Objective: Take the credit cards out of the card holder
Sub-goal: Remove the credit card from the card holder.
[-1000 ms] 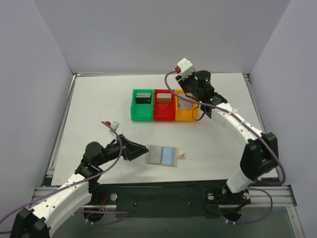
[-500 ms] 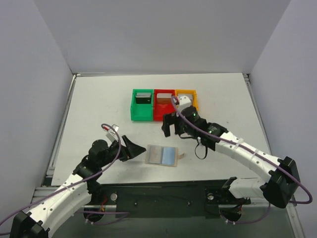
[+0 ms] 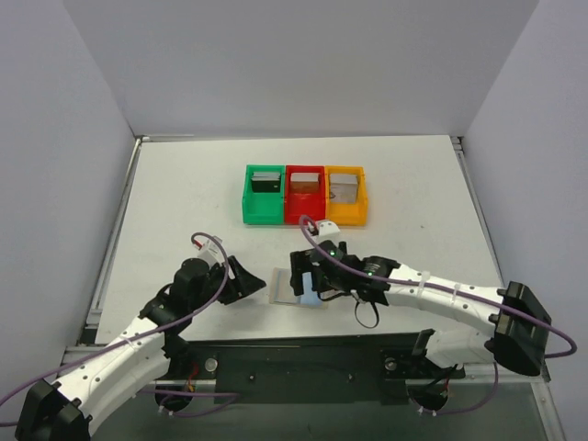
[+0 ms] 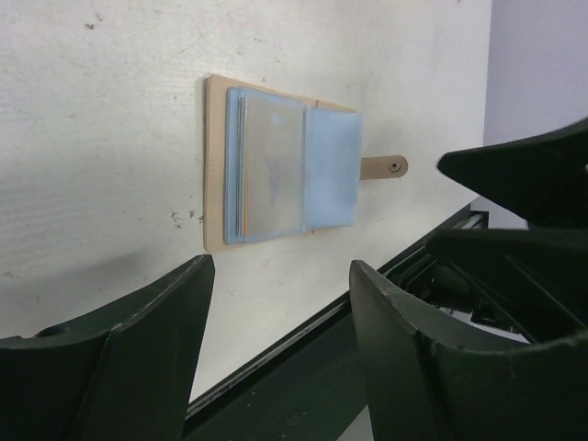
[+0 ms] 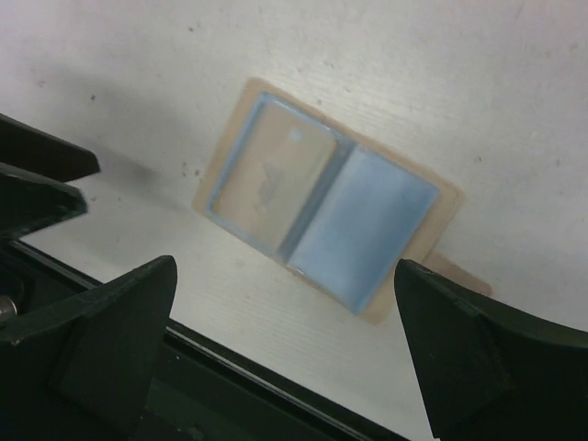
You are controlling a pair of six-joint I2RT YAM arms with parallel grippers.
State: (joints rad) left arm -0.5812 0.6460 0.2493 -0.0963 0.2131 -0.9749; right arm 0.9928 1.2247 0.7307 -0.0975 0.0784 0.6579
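Both jaws gape empty; right gripper (image 3: 308, 278) hovers over the card holder (image 5: 326, 216), lying nine-to-three, left gripper (image 3: 250, 278) at its nine o'clock.

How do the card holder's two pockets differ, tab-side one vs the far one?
Contents: the tab-side pocket looks plain pale blue, apparently empty; the far pocket shows a greyish card behind its window.
Thickness: the far pocket's outer edge shows stacked layers in the left wrist view; the tab-side pocket looks flat.
Shared: same size, both lying open and flat on the table, inside the card holder and its tan border.
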